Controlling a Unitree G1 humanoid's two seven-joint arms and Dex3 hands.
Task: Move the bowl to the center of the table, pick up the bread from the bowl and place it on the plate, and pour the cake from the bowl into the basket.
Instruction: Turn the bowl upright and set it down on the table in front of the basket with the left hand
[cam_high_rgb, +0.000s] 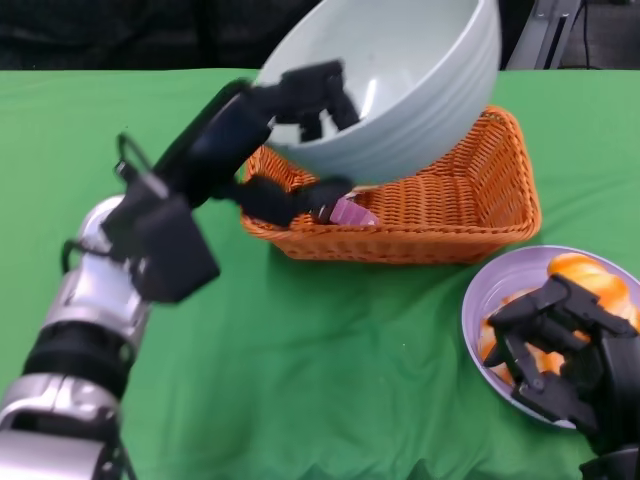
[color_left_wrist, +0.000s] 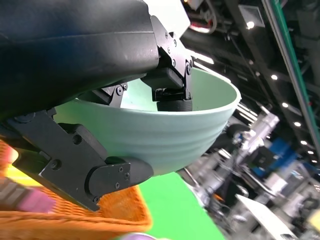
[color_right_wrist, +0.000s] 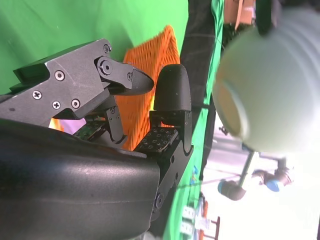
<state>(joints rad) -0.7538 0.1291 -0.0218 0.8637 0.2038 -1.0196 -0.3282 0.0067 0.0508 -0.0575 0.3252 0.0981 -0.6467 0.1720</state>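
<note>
My left hand (cam_high_rgb: 285, 140) grips the rim of the pale green bowl (cam_high_rgb: 400, 80), fingers inside and thumb under it. The bowl is lifted and tilted above the orange wicker basket (cam_high_rgb: 450, 205). A pink-wrapped cake (cam_high_rgb: 350, 212) lies in the basket's near left corner. The left wrist view shows the bowl (color_left_wrist: 165, 135) pinched by that hand (color_left_wrist: 125, 100) over the basket (color_left_wrist: 75, 215). The orange bread (cam_high_rgb: 585, 280) lies on the lilac plate (cam_high_rgb: 478, 310) at the lower right. My right hand (cam_high_rgb: 565, 355) hovers over the plate with fingers closed, holding nothing. In the right wrist view its fingers (color_right_wrist: 170, 95) are closed.
A green cloth (cam_high_rgb: 330, 360) covers the table. The basket stands at the back centre, the plate close to the right edge. Beyond the table's far edge it is dark. The right wrist view shows the bowl (color_right_wrist: 270, 85) and basket (color_right_wrist: 150, 65) close up.
</note>
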